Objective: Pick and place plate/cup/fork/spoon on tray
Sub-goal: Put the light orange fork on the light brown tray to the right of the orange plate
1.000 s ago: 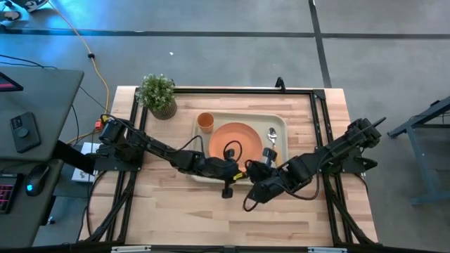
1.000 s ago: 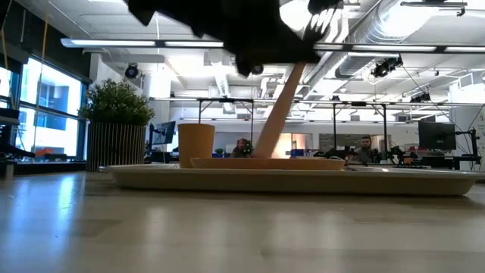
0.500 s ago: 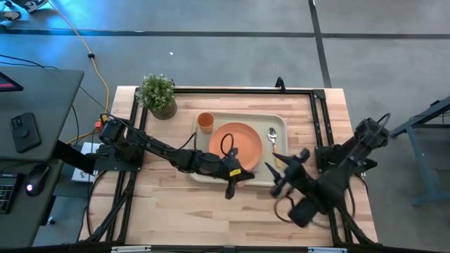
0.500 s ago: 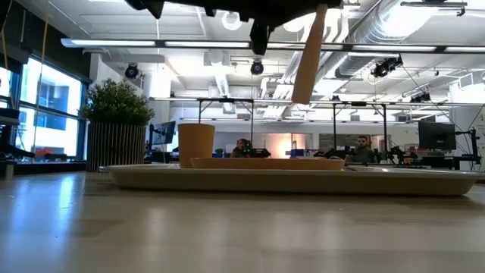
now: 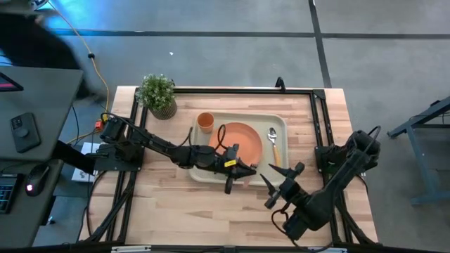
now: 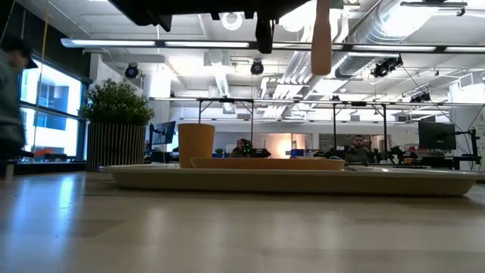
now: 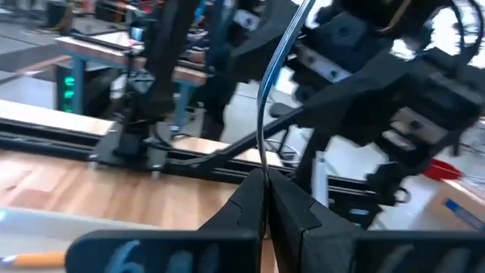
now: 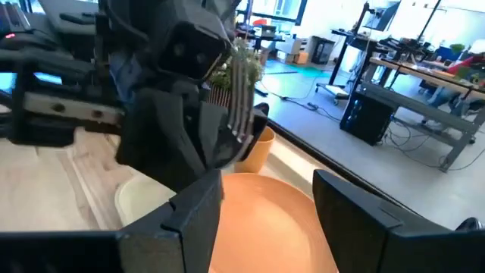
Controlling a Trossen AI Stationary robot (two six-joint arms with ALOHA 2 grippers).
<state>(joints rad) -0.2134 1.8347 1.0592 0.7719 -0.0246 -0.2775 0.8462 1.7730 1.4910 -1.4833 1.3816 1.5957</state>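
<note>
The fork hangs high over the tray (image 5: 200,172); its orange handle (image 6: 321,38) points down and its silver tines (image 8: 241,98) stand up. My left gripper (image 5: 241,172) is shut on it above the tray's near rim. The plate (image 5: 235,139), the cup (image 5: 205,121) and the spoon (image 5: 273,138) lie on the tray. My right gripper (image 5: 271,185) stands open off the tray's near right corner, with nothing between its fingers (image 8: 193,205). My left gripper pinches the fork between its two shut fingers (image 7: 242,203), somewhere between handle and tines; the gripper's body hides the exact spot. The handle's free end (image 6: 321,67) hangs almost straight down, lifted clear of the tray and plate.
A potted plant (image 5: 158,95) stands at the table's far left corner, beyond the tray. Bare wood lies along the near edge (image 5: 183,218). A person (image 6: 9,98) passes beyond the table's left side. A black frame (image 5: 246,90) borders the table.
My right gripper has opened, come away from the left gripper and drawn back toward the table's near right. My left gripper has risen with the fork. The handle, which slanted down to the plate, now hangs nearly upright, clear above the tray.
</note>
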